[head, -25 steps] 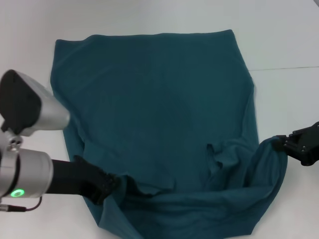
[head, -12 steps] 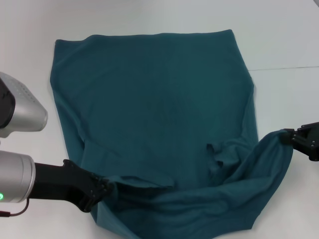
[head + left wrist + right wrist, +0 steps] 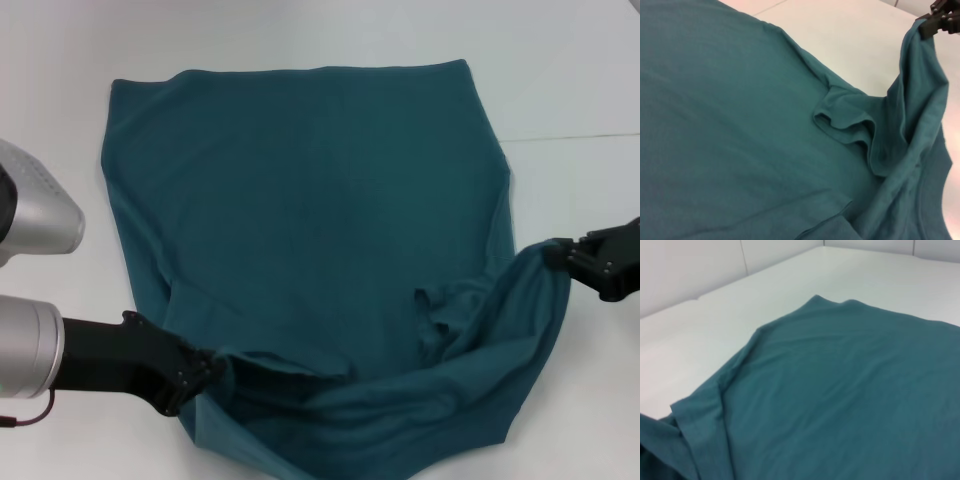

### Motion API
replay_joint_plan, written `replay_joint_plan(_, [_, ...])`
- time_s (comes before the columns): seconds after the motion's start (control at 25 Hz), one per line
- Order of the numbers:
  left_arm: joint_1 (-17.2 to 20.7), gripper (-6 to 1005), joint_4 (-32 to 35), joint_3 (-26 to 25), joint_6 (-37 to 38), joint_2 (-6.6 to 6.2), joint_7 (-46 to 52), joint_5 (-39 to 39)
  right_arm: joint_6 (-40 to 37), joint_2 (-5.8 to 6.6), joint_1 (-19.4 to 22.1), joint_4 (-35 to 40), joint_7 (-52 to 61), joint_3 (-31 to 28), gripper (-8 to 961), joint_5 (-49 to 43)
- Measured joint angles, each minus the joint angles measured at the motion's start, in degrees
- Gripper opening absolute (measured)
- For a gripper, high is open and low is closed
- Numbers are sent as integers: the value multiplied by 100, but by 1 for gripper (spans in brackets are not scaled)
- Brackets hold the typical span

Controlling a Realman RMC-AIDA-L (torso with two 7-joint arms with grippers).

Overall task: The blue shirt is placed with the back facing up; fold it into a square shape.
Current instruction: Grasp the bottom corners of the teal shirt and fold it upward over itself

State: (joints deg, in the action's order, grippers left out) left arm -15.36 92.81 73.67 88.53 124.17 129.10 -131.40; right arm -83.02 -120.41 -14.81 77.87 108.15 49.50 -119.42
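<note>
Between both grippers, blue shirt (image 3: pixel 320 220)

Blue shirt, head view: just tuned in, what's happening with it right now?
Both arms are working the blue shirt, which lies spread on the white table. The left end effector grips the near edge on the robot's left. The right end effector pinches the near corner on its right and holds it raised off the table. The near part is bunched and partly lifted; the far part lies flat. No fold is finished yet.
</note>
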Motion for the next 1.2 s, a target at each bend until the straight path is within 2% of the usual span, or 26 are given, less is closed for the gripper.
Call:
replay_joint_plan(0.4, [31,46,-78,-25,-28,12,-16,164,106,7,-91,-126,-59,-20,87,84])
replay_joint_plan(0.64, [-102,46,-94,-308,-134,5,-152,312,469,6,-112,-227,-76,15,87,108])
replay_joint_plan(0.96, [-329,44,-345,-620,-295,-7,-339,343,995,43,-308,-723,-330,-39,88,290])
replay_joint_plan(1.2, [-366,45,-453,-871,-358,-7,-469,362,1290,46,-424,-791,-373,-49,88,315])
